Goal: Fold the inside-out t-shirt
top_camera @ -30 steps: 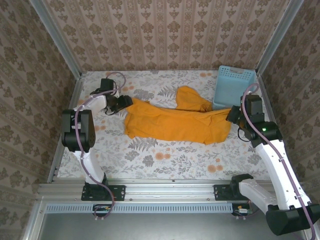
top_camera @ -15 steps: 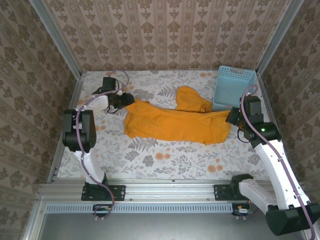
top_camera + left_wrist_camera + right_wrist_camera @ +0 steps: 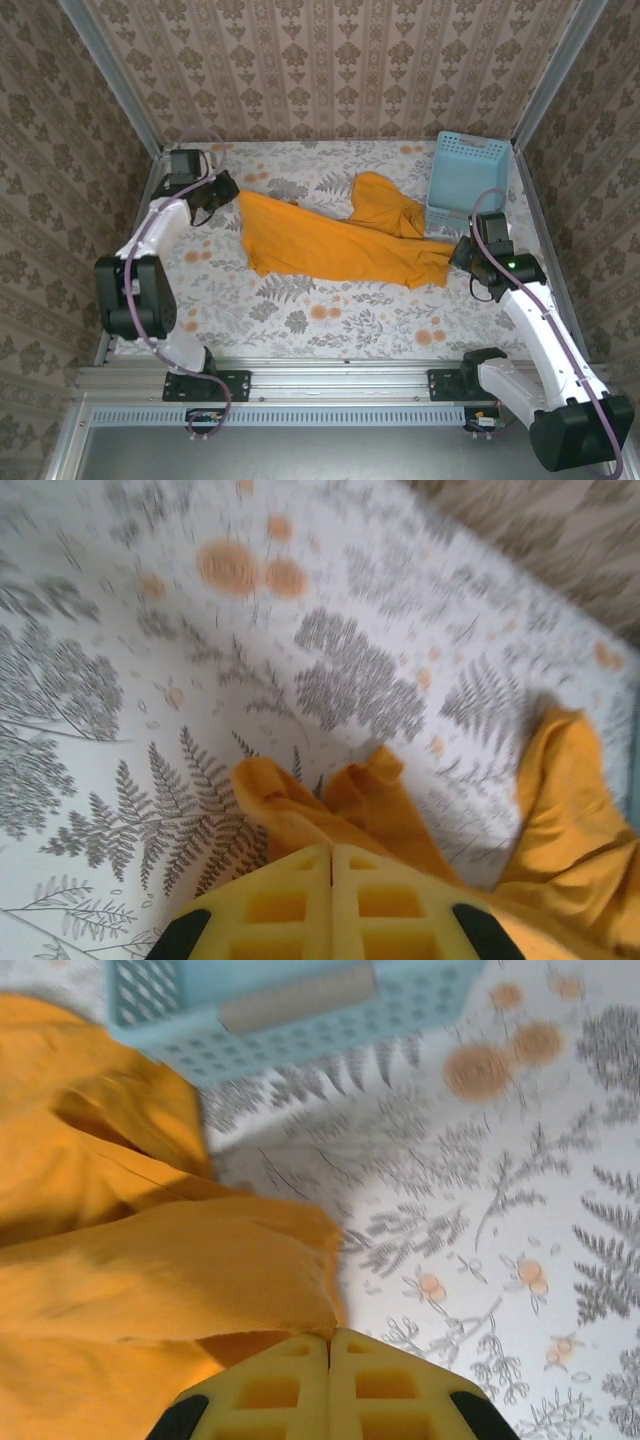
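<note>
Patterned wallpaper walls (image 3: 330, 70) enclose a bench (image 3: 330, 315) covered in a fern-and-flower print. A light blue lattice basket (image 3: 465, 175) stands at the far right corner.

**Position of the work item.** The orange-yellow t-shirt (image 3: 335, 240) lies across the middle of the bench, drawn out from far left to near right. One lobe of cloth bunches up towards the basket and lies just beside it. The surface is wrinkled and the outline is irregular.

**Hand state.**
- The left hand (image 3: 222, 190) sits at the shirt's far left end. In the left wrist view its pads meet with no gap, and cloth emerges directly at the tips (image 3: 331, 852). It grips that end of the shirt.
- The right hand (image 3: 462, 253) sits at the near right end. In the right wrist view the pads are likewise pressed together (image 3: 329, 1338) with the shirt's edge at their tips. It appears to pinch that edge.

**Progress.** No fold is visible: no layer is laid squarely over another, and no sleeve is tucked in. The garment is judged to be at the spreading stage, held at two opposite ends. Flattening and every fold are not yet done. Whether the shirt has been turned right side out cannot be told.
</note>
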{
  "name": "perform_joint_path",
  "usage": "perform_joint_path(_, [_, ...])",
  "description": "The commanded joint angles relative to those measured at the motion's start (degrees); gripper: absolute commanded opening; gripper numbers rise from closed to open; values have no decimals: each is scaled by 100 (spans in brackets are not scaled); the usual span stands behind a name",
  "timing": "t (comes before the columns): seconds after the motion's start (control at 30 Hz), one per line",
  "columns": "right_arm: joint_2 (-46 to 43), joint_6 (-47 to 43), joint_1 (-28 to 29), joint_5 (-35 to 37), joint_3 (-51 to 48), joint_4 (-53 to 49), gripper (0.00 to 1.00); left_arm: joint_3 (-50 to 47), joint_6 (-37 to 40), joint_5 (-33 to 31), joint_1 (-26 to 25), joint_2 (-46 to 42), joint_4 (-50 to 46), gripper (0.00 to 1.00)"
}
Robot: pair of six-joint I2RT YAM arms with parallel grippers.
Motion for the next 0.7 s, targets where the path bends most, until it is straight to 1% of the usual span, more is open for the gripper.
perform_joint_path(0.0, [24,282,-114,-200,-254,171,3,-349,-334,-279,43,-463,306,0])
perform_joint_path(0.07, [152,291,-160,-338,-304,268,3,-510,-419,-457,98,-656,342,0])
perform_joint_path(0.13, [307,261,-163,-628,-367,536,3,-650,-435,-663,153,-810,388,0])
perform_joint_path(0.2, [558,243,-163,-972,-407,791,5,-525,-343,-787,191,-726,124,0])
perform_joint_path(0.27, [865,228,-150,-1165,-384,929,8,-332,-263,-870,212,-543,-177,0])
perform_joint_path(0.33, [1098,230,-143,-1084,-370,970,13,-234,-243,-863,216,-369,-343,0])
perform_joint_path(0.4, [1194,203,-146,-955,-402,1001,19,-226,-219,-695,202,-246,-289,0])
perform_joint_path(0.47, [1188,148,-146,-897,-431,1026,24,-174,-199,-559,186,-123,-312,0])
perform_joint_path(0.53, [1099,86,-146,-1024,-479,1077,30,-132,-179,-533,179,-63,-317,0])
perform_joint_path(0.6, [976,45,-106,-1130,-527,1090,34,-109,-188,-526,167,-28,-312,0])
perform_joint_path(0.67, [885,38,-84,-1096,-587,1077,35,-97,-188,-517,167,-3,-317,0])
